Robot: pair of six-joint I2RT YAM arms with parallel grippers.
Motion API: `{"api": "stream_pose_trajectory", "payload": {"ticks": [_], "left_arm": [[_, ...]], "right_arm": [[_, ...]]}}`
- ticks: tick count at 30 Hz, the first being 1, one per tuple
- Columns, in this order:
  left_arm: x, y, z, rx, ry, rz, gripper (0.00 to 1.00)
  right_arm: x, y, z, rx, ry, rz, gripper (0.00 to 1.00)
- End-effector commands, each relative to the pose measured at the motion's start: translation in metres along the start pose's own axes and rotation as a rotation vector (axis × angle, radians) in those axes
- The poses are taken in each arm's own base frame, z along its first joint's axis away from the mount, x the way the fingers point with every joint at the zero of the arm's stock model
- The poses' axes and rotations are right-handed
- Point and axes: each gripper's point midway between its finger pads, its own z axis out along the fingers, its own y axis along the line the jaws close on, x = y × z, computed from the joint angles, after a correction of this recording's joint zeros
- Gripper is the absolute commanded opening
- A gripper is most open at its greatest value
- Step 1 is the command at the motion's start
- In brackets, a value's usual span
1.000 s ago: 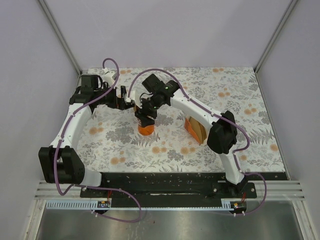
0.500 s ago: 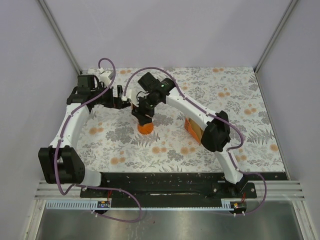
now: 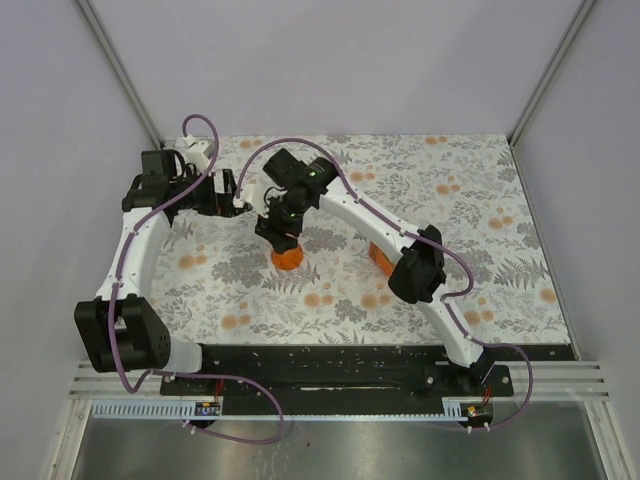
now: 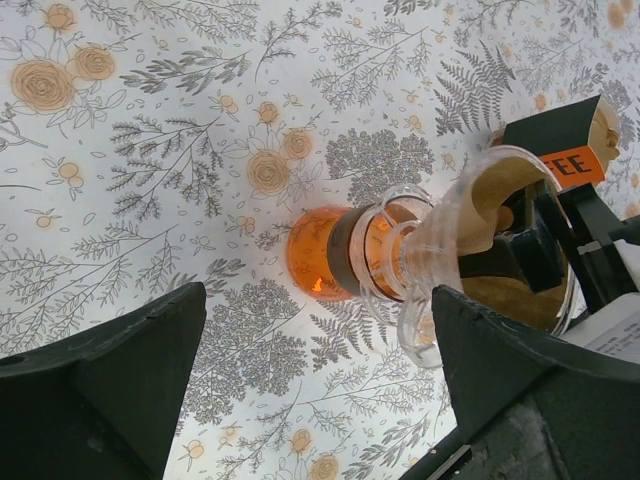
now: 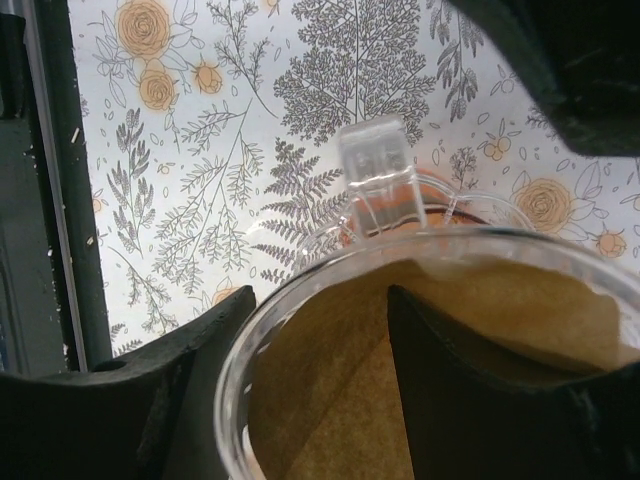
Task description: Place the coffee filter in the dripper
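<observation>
Thin light-brown paper coffee filter sits inside the funnel of the clear, orange-based dripper. R gripper is over the dripper, holding it: one finger in the cone, the other outside the rim. L gripper is beside the dripper, spread wide, empty.
</observation>
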Motion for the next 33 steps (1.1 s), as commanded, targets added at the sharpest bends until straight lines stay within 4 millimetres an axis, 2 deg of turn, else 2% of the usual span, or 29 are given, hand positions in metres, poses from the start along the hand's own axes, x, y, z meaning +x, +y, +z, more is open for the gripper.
{"api": "stream_pose_trajectory", "payload": {"ticks": [1,11,14,24,33], "left_arm": [[-0.025,-0.018,-0.016,0.045,-0.079,0.073,0.99],[-0.014,-0.024,-0.011,0.068,-0.062,0.06,0.99],[-0.013,-0.027,-0.007,0.079,-0.052,0.06,0.99],[-0.014,-0.032,-0.009,0.089,-0.057,0.074,0.99],[-0.015,-0.033,-0.01,0.089,-0.061,0.077,0.99]], "right_arm": [[0.048,0.014,0.032,-0.06,0.196,0.136,0.63],[0.043,0.006,0.033,-0.002,0.209,0.117,0.63],[0.034,0.005,0.025,0.017,0.186,0.1,0.63],[-0.018,0.0,-0.02,0.113,0.017,0.018,0.68],[-0.03,0.003,-0.039,0.134,-0.022,-0.006,0.69]]}}
